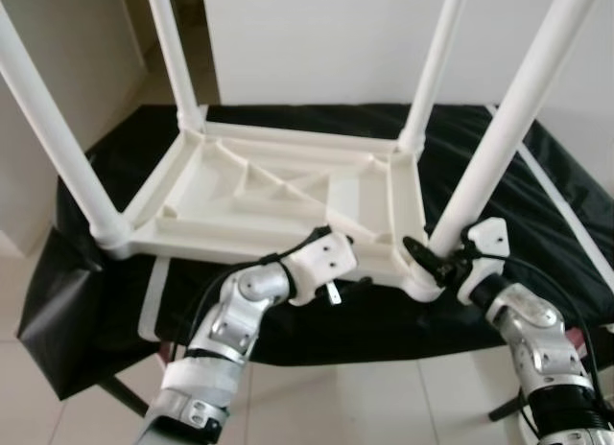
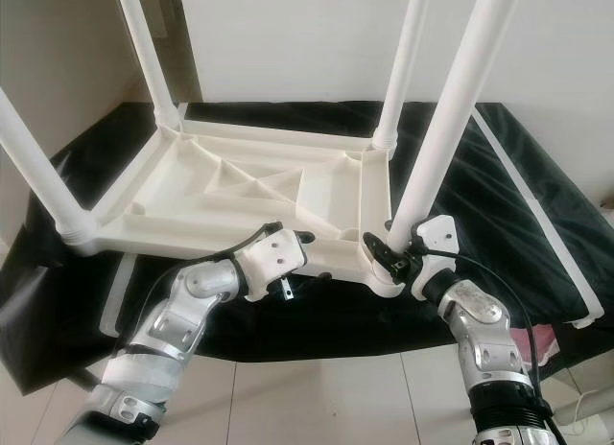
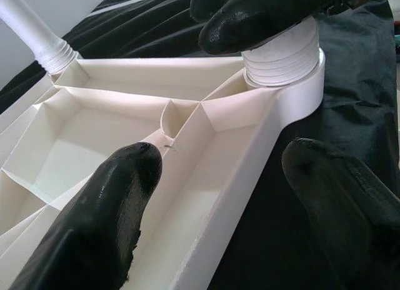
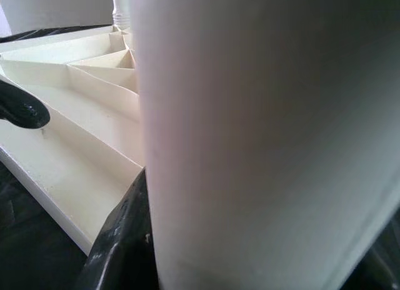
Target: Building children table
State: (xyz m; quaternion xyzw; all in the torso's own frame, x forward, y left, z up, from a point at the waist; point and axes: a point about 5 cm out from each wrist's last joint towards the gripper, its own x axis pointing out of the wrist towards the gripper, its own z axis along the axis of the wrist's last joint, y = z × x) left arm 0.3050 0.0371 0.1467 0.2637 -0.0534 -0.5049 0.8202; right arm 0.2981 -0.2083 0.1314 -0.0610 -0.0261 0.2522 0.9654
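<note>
Clamped around the base of the near-right leg (image 1: 499, 138), the right gripper (image 1: 434, 261) likely screws it in, while the left gripper (image 1: 341, 236), fingers spread astride the rim, steadies the upturned tabletop (image 1: 278, 191) at frame centre on the black cloth (image 1: 556, 196).

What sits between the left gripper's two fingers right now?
The near side wall of the upturned tabletop: the left gripper straddles it, one finger inside the tray, one outside over the black cloth, in the left wrist view.

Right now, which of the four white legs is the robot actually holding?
The near right leg: the right gripper clasps its base by the tabletop corner. The other three legs stand untouched; the left gripper is at the tabletop's near edge.
</note>
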